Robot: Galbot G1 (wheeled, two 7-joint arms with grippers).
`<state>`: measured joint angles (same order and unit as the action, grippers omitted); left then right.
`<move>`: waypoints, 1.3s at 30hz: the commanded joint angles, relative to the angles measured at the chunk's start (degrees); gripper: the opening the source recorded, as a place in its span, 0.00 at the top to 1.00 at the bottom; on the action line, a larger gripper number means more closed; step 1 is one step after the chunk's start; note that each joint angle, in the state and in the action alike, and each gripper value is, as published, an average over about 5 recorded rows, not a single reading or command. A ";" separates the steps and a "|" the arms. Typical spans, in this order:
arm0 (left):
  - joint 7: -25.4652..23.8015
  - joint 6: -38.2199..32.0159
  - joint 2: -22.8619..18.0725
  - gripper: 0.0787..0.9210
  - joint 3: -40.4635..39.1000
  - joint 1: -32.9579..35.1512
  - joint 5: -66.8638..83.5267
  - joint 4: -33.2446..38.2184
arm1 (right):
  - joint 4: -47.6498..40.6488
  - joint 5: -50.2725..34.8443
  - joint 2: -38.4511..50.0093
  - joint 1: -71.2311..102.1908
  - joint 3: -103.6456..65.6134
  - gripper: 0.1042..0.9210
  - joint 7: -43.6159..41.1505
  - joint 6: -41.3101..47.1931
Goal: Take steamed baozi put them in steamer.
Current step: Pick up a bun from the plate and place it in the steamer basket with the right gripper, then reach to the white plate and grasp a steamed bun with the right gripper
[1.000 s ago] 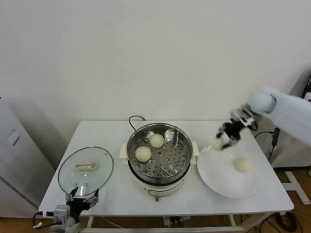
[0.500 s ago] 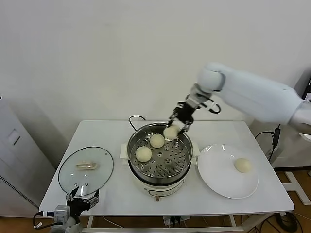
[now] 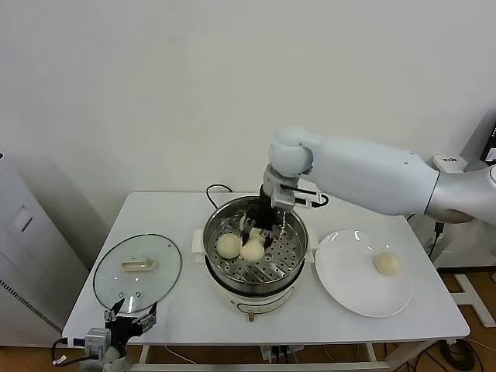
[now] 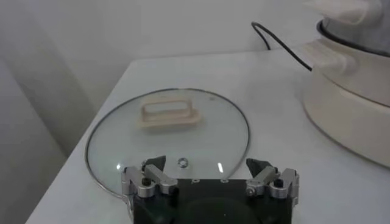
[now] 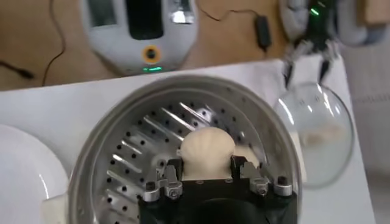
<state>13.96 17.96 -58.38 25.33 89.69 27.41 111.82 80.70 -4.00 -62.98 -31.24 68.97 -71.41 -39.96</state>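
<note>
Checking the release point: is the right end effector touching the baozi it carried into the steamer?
Touching. In the right wrist view the baozi sits between the right end effector's fingers, both pressed against its sides, over the steamer's perforated tray.

Head view overlooks table (image 3: pixel 178 310); wrist views sit close, sharing steamer (image 5: pixel 183 134).

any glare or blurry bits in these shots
Head view: even light, soft shadow under the plate, shine on the steamer wall. Left wrist view: small glints on the glass lid, steamer edge soft. Right wrist view: streaky reflections on the perforated tray; the bun between the right tool is sharp.
</note>
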 commanded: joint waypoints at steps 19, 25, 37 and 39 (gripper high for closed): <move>-0.01 -0.12 0.00 0.12 0.42 0.30 0.04 -0.37 | 3.79 14.43 -1.53 7.88 -2.92 0.41 -0.44 -6.36; -0.04 -0.40 -0.02 0.12 0.60 0.61 0.04 -0.63 | 2.63 13.97 -0.38 6.11 -5.11 0.20 -0.62 -5.21; -0.02 -0.23 0.17 0.12 0.84 0.41 0.17 -0.01 | -17.53 -1.13 9.36 -2.14 -7.85 0.12 -1.73 12.67; -0.03 -0.21 0.21 0.12 0.79 0.38 0.19 0.00 | -19.54 -3.31 11.95 -2.75 -6.20 0.12 -1.70 16.65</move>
<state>13.95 17.66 -58.26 26.20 90.09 27.55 111.65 73.58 2.34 -58.91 -29.66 62.04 -72.64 -37.41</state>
